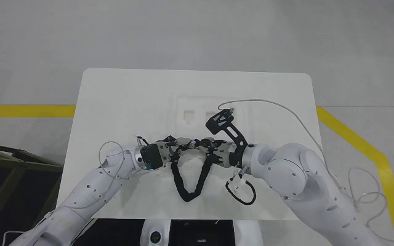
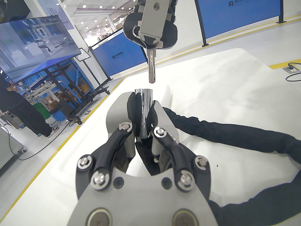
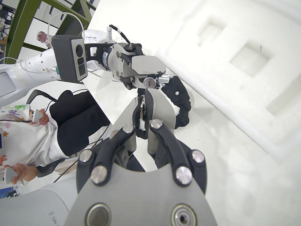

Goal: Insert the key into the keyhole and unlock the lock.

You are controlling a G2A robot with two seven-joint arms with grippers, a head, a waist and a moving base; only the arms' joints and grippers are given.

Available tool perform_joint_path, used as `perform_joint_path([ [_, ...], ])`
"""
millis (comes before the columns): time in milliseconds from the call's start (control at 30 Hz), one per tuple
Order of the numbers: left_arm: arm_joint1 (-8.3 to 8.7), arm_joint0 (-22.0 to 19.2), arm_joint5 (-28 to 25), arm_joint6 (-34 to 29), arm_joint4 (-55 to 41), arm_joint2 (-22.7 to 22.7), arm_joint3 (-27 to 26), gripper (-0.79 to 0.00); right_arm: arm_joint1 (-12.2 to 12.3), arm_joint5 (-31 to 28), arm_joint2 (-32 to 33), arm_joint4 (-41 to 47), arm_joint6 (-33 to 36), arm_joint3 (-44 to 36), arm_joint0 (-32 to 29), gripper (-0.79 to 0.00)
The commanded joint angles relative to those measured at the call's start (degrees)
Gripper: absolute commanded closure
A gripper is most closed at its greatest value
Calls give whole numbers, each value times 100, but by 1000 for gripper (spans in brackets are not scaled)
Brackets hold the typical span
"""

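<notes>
So here's what we're looking at: the two arms meet nose to nose over the near middle of the white tabletop [image 1: 123, 98]. The left pincer [image 2: 143, 99] is clamped tight on the lock [image 2: 147, 102], with its pads squeezing the shiny chrome cylinder from both sides and the cylinder's end poking out past the fingertips. The lock's black fabric-sleeved cable [image 2: 235, 137] trails off the cylinder and hangs in a loop above the tabletop, toward the robot's side.

The right pincer [image 3: 144, 99] is closed on the key [image 2: 151, 64]. It grips the head end, and the bare blade sticks straight out toward the lock. From the left wrist view we can see the key tip lined up with the cylinder's end and just short of it, with a small gap between them, so they're not touching. From the right wrist view the keyhole face of the cylinder points right back at the key.

Further back on the tabletop there's a white foam tray [image 3: 237, 90] with rectangular pockets, well apart from both pincers.
</notes>
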Motion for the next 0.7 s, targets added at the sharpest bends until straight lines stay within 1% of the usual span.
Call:
perform_joint_path([
  [0, 0, 0, 0, 0, 0, 0, 0, 0, -8, -3, -3, 15, -13, 23, 20, 0],
  [667, 0, 0, 0, 0, 0, 0, 0, 0, -66, -30, -24, 43, -31, 137, 99, 0],
])
